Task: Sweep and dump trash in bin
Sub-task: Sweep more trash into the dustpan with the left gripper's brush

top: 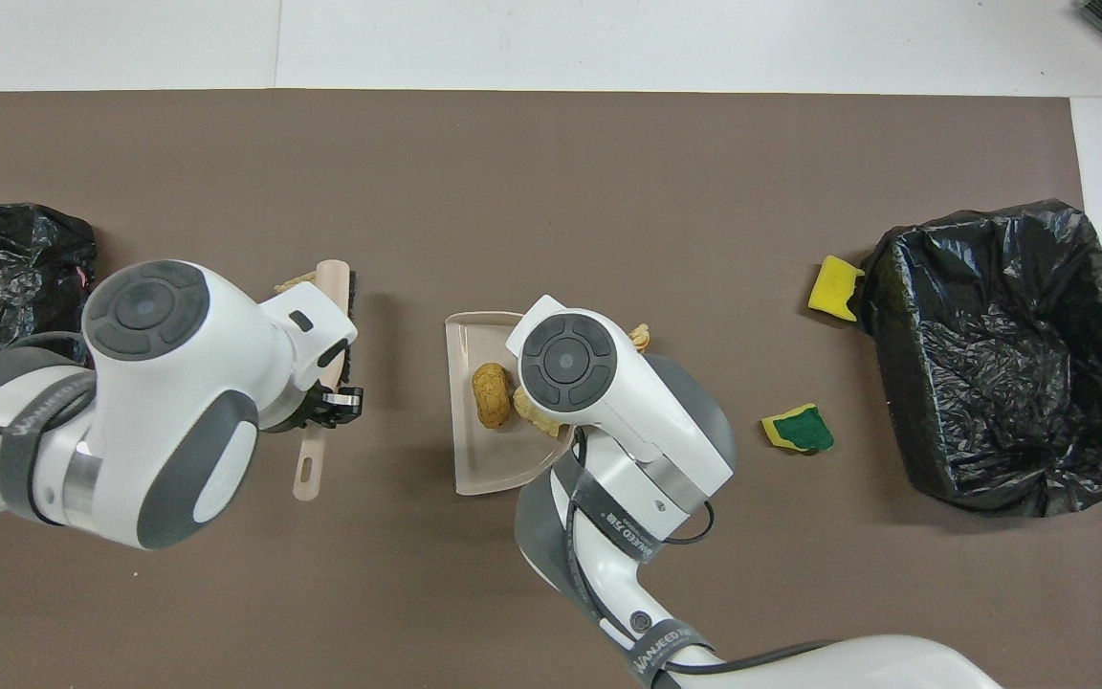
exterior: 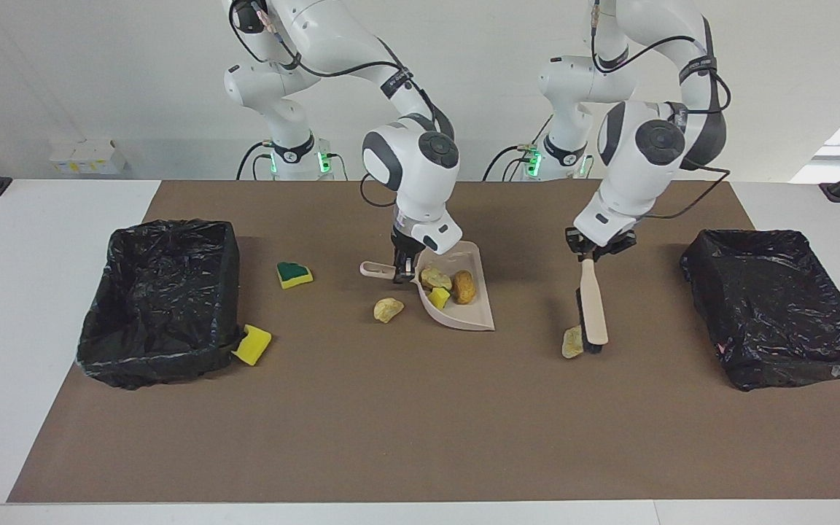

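Trash scraps (exterior: 450,286): three in beige plastic dustpan (exterior: 472,317) gripped by right jaws, four remain on worktop, left jaws gripping beige brush (exterior: 593,308).

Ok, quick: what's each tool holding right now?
Left tool: shut on the brush handle, bristles down beside a beige scrap.
Right tool: shut on the dustpan handle, three scraps in the pan.

Glossy crinkled plastic bin liner (exterior: 161,299); matt brown mat (exterior: 391,423); smooth plastic dustpan (exterior: 464,317).
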Tool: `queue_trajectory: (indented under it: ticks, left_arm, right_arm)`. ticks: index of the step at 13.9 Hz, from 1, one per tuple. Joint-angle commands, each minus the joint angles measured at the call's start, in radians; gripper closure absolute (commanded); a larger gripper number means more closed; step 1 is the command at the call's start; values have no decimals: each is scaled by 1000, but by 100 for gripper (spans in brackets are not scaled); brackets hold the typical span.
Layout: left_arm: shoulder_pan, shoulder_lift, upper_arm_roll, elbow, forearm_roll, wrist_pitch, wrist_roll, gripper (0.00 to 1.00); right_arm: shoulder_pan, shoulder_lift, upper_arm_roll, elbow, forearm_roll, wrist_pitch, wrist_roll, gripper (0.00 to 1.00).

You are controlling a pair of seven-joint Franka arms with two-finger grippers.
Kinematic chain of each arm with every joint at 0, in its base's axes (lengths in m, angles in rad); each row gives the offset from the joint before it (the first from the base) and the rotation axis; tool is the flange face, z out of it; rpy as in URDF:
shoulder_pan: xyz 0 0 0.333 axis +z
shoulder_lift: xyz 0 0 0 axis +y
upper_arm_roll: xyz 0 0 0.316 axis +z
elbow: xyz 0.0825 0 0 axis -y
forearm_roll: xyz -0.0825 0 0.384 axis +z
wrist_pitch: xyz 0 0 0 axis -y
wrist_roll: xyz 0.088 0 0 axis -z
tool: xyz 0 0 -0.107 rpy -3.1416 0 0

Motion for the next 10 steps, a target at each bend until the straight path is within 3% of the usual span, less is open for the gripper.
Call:
queue_trajectory:
  ticks: [1, 3, 8, 10]
  left_arm:
    - [66, 73, -14, 37, 62, 64, 109, 100]
    - [87, 111, -14, 34, 72, 122, 163, 100]
    - [75, 99, -28, -4, 55, 118, 166, 100]
    - [2, 79, -29, -38, 44, 121, 174, 100]
  right_arm:
    - [28, -15, 4, -4, -46, -54, 129, 100]
    - [45, -23, 4, -4, -49, -74, 204, 100]
    - [44, -27, 7, -33, -34, -16, 273, 100]
    - [38, -18, 7, -34, -32, -1, 275, 100]
